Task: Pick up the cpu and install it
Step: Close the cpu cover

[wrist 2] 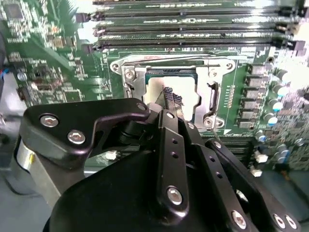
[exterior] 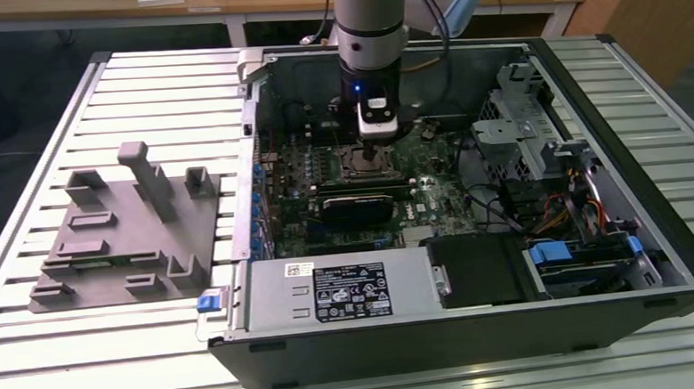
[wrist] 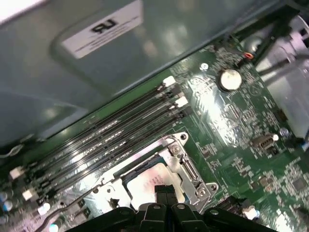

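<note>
**A:** Where is the arm (exterior: 369, 24)?

**B:** In the exterior view it comes down from the upper middle of the frame into the open computer case (exterior: 670, 231). The case lies on a slatted metal table (exterior: 47, 371). The gripper (exterior: 376, 155) is low over the motherboard (exterior: 436, 194), near the centre of the frame.

**A:** And the cpu?

**B:** In the second wrist view the cpu (wrist 2: 187, 92) lies flat in the socket frame (wrist 2: 213, 94), its bright metal top facing up. The memory slots (wrist 2: 193, 34) run just beside the frame.

**A:** Is the pincer gripping it?

**B:** No. The two black fingers (wrist 2: 170, 140) are pressed together with no gap between them, so it is closed on nothing. The tips sit over the middle of the chip, and I cannot tell whether they touch it.

**A:** Does the other wrist camera agree?

**B:** Yes. In the first wrist view the closed tips are over the same seated chip, and a coin cell (wrist: 230, 79) sits well apart on the board.

**A:** Anything outside the case?

**B:** A gray fixture tray (exterior: 101, 261) is on the table at the exterior view's left. The power supply (exterior: 352, 288) fills the lower left of the case.
</note>
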`<move>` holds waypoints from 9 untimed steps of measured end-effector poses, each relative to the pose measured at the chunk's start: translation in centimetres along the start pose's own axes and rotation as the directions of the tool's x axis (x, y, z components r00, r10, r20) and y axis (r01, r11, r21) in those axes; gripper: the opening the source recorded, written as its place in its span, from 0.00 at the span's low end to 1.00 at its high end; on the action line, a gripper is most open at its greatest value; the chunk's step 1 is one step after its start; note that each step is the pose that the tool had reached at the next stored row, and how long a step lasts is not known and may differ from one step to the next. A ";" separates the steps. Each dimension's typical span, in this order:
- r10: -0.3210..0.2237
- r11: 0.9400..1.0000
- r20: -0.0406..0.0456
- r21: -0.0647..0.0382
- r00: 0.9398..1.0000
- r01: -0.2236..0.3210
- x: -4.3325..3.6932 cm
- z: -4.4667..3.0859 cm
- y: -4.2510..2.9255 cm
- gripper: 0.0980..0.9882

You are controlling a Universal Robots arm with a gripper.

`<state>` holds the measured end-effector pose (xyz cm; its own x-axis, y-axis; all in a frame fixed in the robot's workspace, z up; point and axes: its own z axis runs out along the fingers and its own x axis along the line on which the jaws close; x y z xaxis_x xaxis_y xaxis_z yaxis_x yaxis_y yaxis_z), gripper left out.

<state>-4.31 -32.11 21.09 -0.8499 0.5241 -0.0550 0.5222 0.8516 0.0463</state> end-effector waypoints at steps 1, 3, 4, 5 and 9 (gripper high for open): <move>-0.018 1.000 -0.001 -0.001 1.000 0.018 0.00 0.00 0.00 0.01; -0.055 0.998 -0.002 -0.003 0.998 0.055 0.00 0.00 0.00 0.01; -0.073 0.997 -0.003 -0.003 0.997 0.073 0.00 0.00 0.00 0.01; -0.091 0.996 -0.003 -0.004 0.996 0.091 0.00 0.00 0.00 0.01; -0.164 0.986 -0.006 -0.008 0.986 0.164 0.00 0.00 0.00 0.01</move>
<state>-4.31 -32.11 21.09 -0.9243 0.3775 -0.0560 0.3754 0.9258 0.0444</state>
